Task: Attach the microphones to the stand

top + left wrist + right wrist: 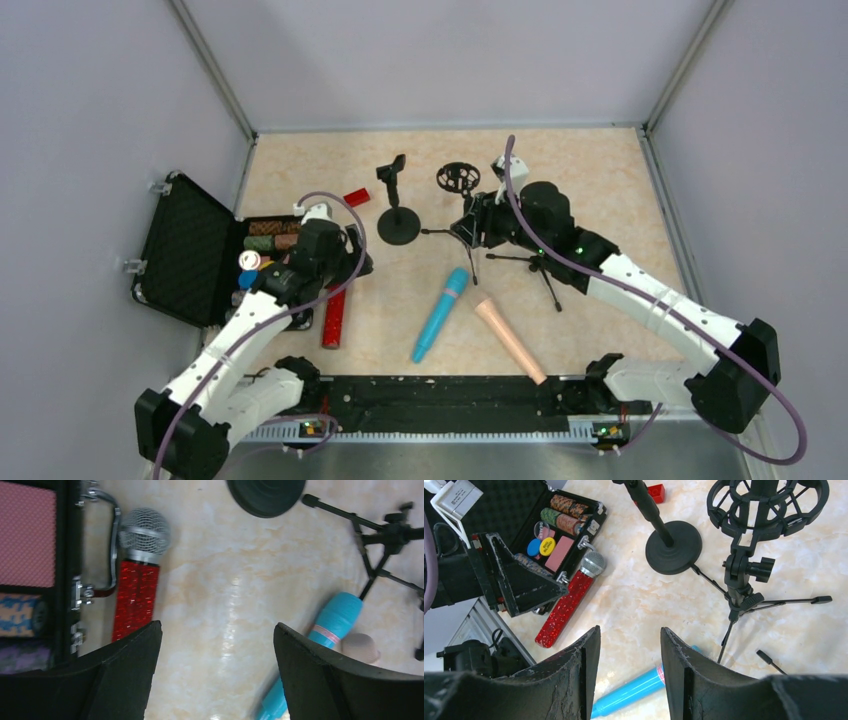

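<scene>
The glittery red microphone (334, 318) lies beside the case, its grey mesh head (145, 530) toward the back. The cyan microphone (441, 312) and the peach microphone (510, 338) lie side by side on the table near the front. A round-base stand with a clip (398, 222) and a tripod stand with a ring shock mount (457, 178) are both empty. My left gripper (350, 262) (217, 625) is open and empty above the table, between the red (137, 595) and cyan (335, 622) microphones. My right gripper (468, 228) (630, 628) is open and empty by the tripod, above the cyan microphone (634, 692).
An open black case (190, 250) with poker chips lies at the left, its edge touching the red microphone. A small red block (357, 196) sits behind the left gripper. The tripod legs (530, 262) spread under the right arm. Walls enclose the table.
</scene>
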